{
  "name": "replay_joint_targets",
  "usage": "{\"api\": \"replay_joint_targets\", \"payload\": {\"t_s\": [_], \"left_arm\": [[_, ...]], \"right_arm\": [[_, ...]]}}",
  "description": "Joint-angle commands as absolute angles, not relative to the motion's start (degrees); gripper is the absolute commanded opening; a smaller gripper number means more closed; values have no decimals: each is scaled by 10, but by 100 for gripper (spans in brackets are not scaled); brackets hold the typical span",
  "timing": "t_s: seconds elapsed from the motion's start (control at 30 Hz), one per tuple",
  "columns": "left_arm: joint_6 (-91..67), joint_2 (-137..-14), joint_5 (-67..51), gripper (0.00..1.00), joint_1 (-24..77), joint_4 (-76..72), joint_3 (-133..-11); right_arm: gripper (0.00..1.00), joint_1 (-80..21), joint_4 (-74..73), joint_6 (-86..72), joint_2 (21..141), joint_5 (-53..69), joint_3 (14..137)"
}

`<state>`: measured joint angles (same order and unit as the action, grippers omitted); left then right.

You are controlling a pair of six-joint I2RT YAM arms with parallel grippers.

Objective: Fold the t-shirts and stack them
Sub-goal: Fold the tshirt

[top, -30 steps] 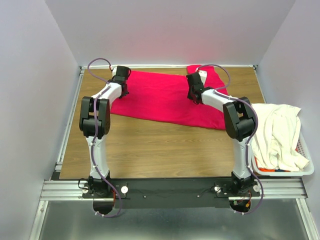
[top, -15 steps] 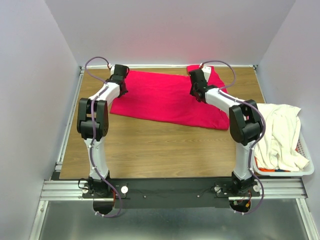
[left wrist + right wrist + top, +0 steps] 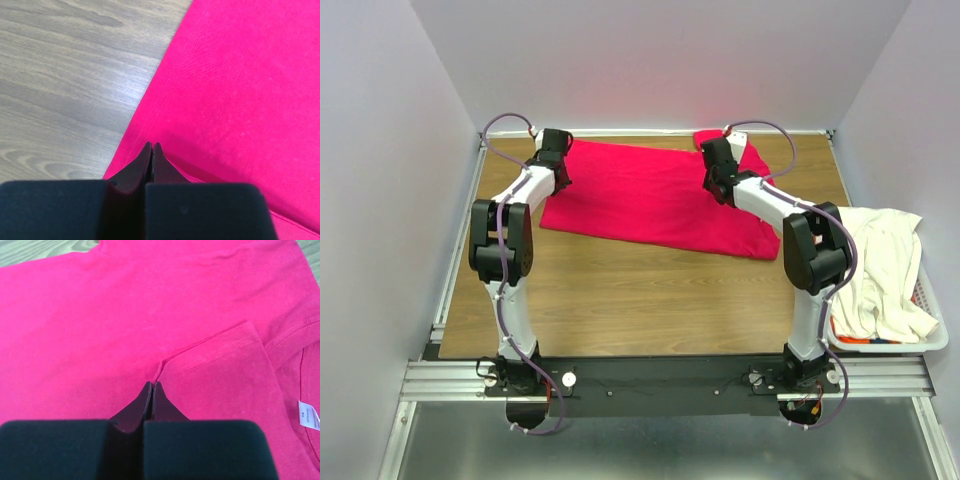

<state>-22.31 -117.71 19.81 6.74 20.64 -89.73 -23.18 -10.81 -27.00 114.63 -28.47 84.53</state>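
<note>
One wooden table [image 3: 620, 290] bearing red t-shirt [image 3: 640, 195].

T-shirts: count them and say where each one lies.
2. The red t-shirt lies spread on the table; the cream t-shirt is heaped in the laundry basket at the right. More may be hidden beneath it.

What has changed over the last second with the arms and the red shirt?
The right gripper slid toward the far edge of the table; the left gripper rose slightly. Both elbows swung outward. Both grippers stay shut on the red t-shirt, which lies spread much as before. The cream t-shirt draped over the basket has not moved.
</note>
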Motion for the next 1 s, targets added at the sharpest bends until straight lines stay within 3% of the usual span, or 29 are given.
{"api": "replay_joint_targets", "payload": {"t_s": [0.0,0.83,0.97], "left_arm": [[-228,-1148,193,0,59,196,-890],[-236,-1191,178,0,40,194,-921],[-236,-1205,176,0,37,191,-928]], "right_arm": [[0,-227,-115,-280,1118,-316,836],[0,-214,-115,-245,1192,-290,910],[5,-213,-115,-235,1222,-277,929]]}}
